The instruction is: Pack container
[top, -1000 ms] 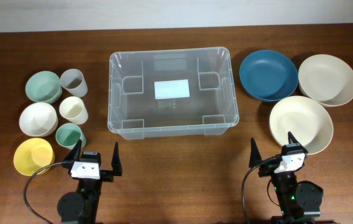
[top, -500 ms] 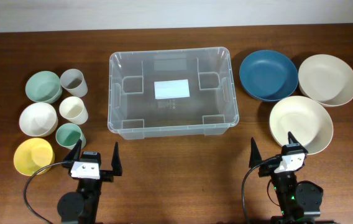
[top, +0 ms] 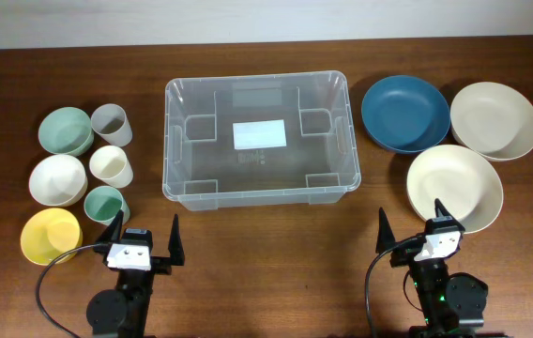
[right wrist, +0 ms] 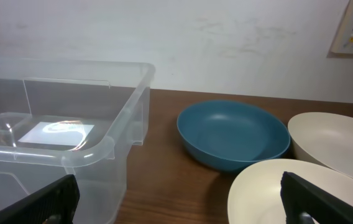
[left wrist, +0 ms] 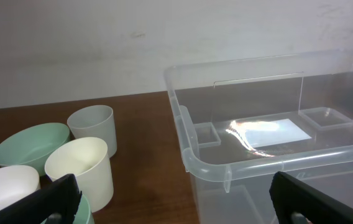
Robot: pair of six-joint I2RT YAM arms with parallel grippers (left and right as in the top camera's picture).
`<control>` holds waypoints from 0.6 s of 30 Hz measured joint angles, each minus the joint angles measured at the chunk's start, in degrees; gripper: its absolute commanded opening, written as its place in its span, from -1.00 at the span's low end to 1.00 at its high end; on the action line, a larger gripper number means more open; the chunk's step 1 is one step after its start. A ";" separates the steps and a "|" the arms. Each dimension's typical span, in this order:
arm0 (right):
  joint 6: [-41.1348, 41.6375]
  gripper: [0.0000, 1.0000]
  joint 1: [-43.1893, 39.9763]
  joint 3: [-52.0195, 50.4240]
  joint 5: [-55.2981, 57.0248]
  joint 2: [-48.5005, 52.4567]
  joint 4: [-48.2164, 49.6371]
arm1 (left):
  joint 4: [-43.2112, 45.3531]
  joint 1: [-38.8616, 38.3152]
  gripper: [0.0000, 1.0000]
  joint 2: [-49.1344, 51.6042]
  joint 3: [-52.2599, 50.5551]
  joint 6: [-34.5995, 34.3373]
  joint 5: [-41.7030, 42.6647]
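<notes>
The clear plastic container stands empty at the table's middle, a white label on its base. My left gripper hovers near the front edge, left of the container's front corner, open with nothing between its fingers. My right gripper sits at the front right, also open and empty, beside a cream bowl. In the left wrist view the left gripper faces the container's near corner. The right wrist view has the right gripper between the container and the cream bowl.
Left of the container are a green bowl, white bowl, yellow bowl, grey cup, cream cup and green cup. On the right sit a blue bowl and a second cream bowl.
</notes>
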 measured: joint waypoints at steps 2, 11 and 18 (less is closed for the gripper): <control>0.00 0.98 0.00 0.00 0.00 0.00 0.00 | 0.00 0.00 0.99 0.00 0.00 0.00 -0.02; 1.55 0.98 0.00 -0.02 -1.31 0.00 0.46 | 0.00 0.00 0.99 0.00 0.00 0.00 0.00; 4.79 0.98 -0.02 0.57 -8.98 0.00 2.27 | 0.00 0.00 0.99 0.00 0.00 0.00 0.00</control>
